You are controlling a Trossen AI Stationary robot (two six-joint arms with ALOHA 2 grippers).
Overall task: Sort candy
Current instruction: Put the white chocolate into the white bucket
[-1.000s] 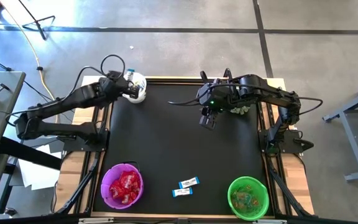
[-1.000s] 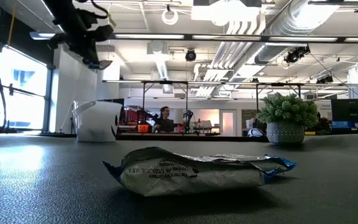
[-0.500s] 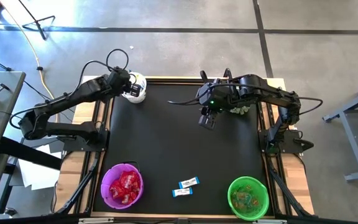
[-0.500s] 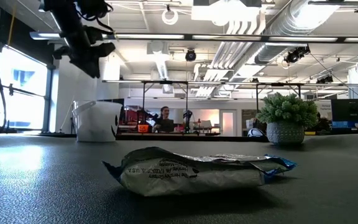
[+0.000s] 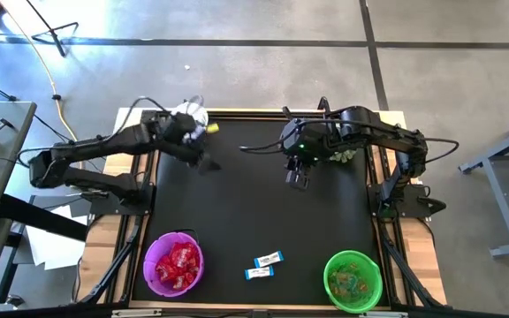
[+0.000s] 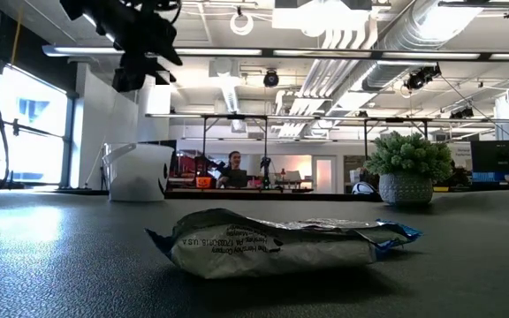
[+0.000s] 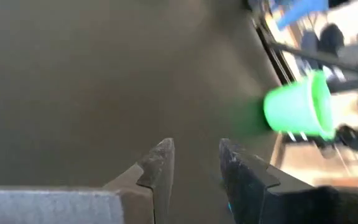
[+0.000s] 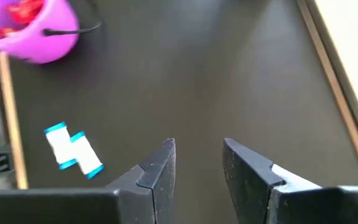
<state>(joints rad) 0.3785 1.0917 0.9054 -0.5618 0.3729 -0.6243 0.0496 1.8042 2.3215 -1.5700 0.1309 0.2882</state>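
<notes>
I have three bowls out so each kind of candy gets its own home. The purple bowl (image 5: 174, 265) holds the red ones, the green bowl (image 5: 353, 281) holds greenish ones, and the white bowl (image 5: 188, 117) sits at the far left corner. Two blue-and-white bars (image 5: 264, 266) lie on the mat between the purple and green bowls, not sorted yet. My left gripper (image 5: 207, 163) hangs just past the white bowl, fingers apart, with nothing in it. My right gripper (image 5: 298, 177) waits over the middle of the mat, also open and empty, facing the bars.
</notes>
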